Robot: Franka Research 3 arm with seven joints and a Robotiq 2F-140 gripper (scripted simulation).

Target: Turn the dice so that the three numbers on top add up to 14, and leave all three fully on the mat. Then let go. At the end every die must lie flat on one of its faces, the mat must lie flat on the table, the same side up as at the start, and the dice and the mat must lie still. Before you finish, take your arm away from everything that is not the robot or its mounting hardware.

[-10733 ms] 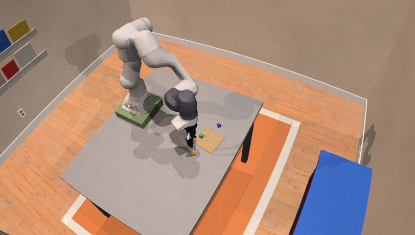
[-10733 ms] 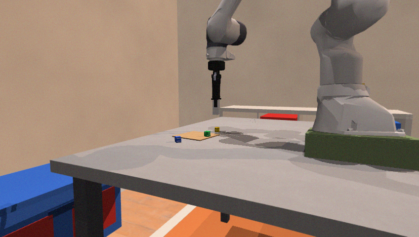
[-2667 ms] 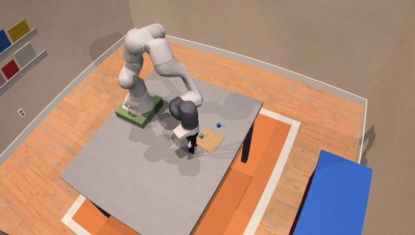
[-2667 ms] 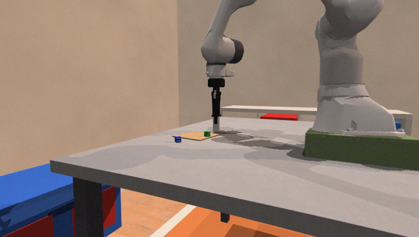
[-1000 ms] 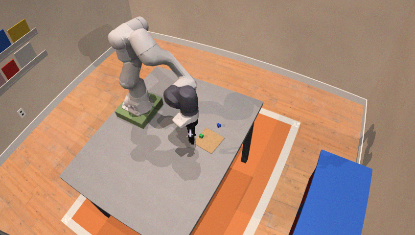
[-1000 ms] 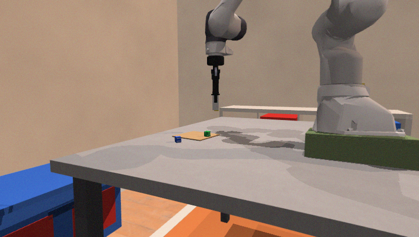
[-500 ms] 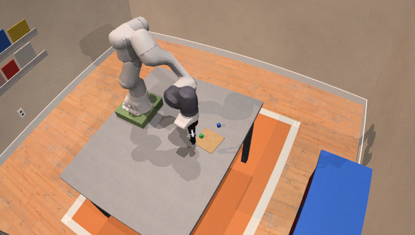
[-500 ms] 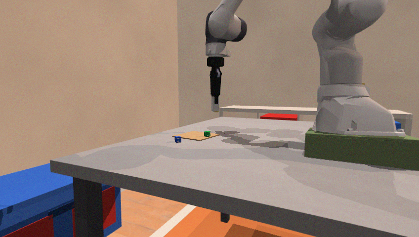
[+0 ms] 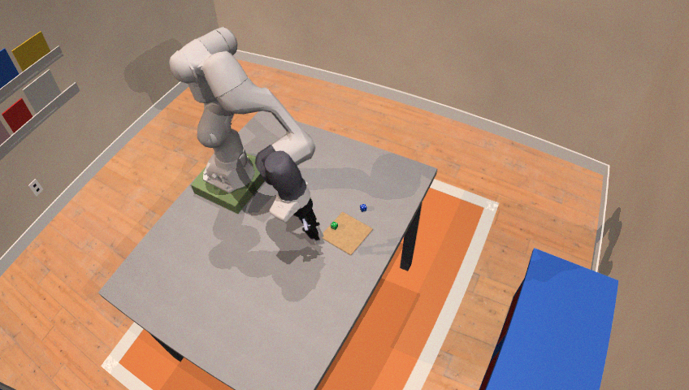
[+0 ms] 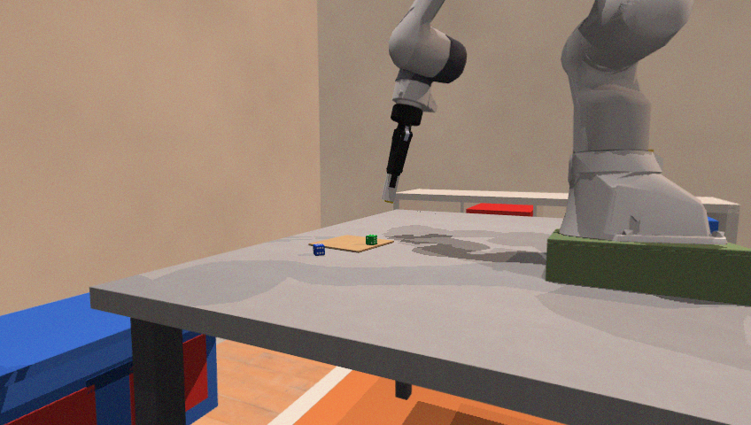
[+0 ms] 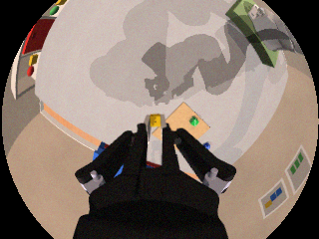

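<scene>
We see gripper (image 9: 314,237) (image 10: 389,201) (image 11: 156,120) clenched on yellow die (image 11: 156,120), high near mat's (image 9: 355,237) (image 10: 342,243) (image 11: 174,119) table-centre-side corner; tilted release could roll it off that edge or bump green die (image 9: 334,225) (image 10: 371,239) (image 11: 194,120).

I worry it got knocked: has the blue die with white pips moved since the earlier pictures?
No: the blue die with white pips sits at the same spot beside the tan square mat.
</scene>
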